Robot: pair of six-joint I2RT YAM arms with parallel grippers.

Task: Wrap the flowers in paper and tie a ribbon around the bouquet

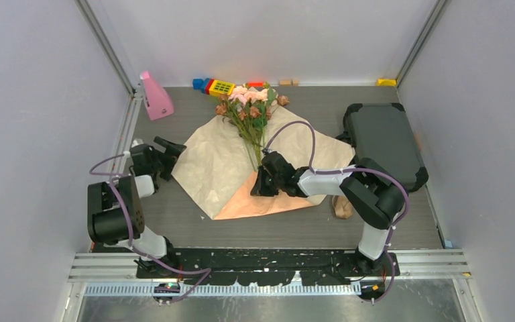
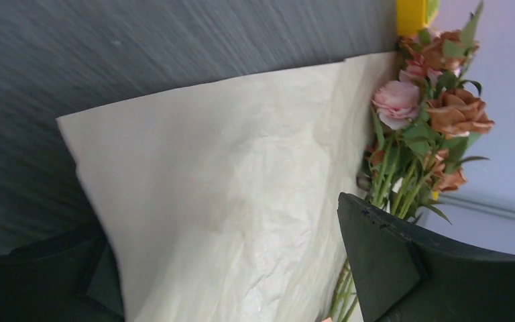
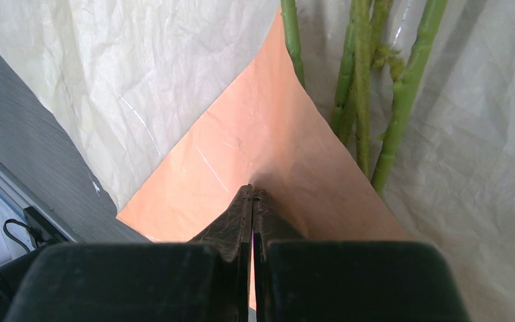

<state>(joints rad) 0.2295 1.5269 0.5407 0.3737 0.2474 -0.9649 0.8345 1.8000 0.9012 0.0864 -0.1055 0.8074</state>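
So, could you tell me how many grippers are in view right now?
2. The left gripper stands open at the paper's left edge; the right gripper is shut on its folded-up peach corner, by the stems of the flowers. None appears hidden.

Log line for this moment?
paper: near corner folded over flowers | left claw: open by paper edge | right claw: shut, tips on fold

Walls [image 1: 268,33]: pale grey panels on three sides.
Posts [image 1: 107,45]: metal, slanting up the back corners.
Desk [image 1: 188,225]: dark grey, wood-grained.
Rail [image 1: 442,263]: aluminium, along the desk's near edge.
Strip [image 1: 275,310]: shiny grey below the rail, perhaps the floor.
Light: even, soft.
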